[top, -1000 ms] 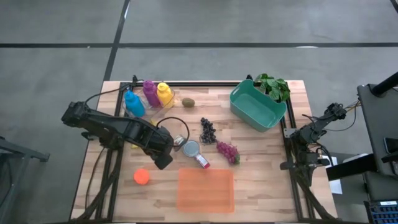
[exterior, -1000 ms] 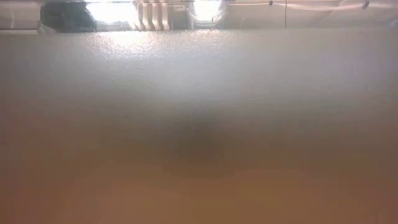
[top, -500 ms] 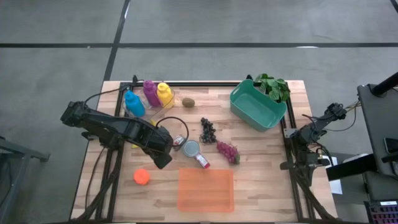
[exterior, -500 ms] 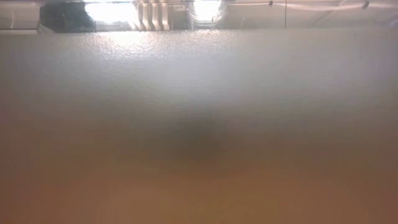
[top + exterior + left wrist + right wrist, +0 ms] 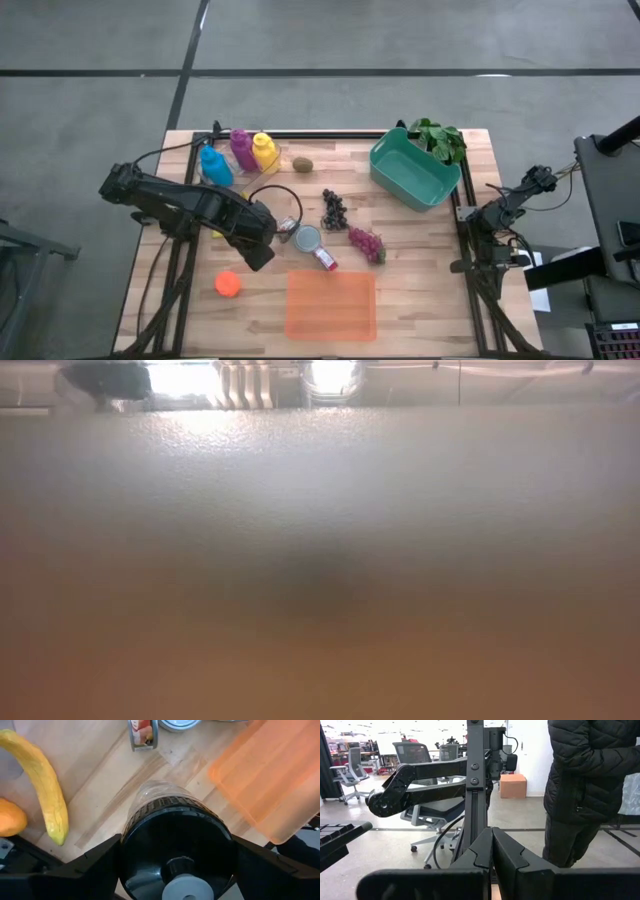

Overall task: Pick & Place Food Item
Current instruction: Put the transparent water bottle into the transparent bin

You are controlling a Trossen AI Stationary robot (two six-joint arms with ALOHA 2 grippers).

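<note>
Left hand point(image 5: 258, 255) shifted slightly, gripping jar point(image 5: 175, 837) left of centre; likely rigid, slick, so ribbed lid holds best. Right hand point(image 5: 492, 855) closed, idle.

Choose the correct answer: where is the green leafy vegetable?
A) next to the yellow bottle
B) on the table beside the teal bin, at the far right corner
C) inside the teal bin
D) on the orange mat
B: in the high view the green leafy vegetable lies on the table just outside the teal bin, at the far right corner.
</note>
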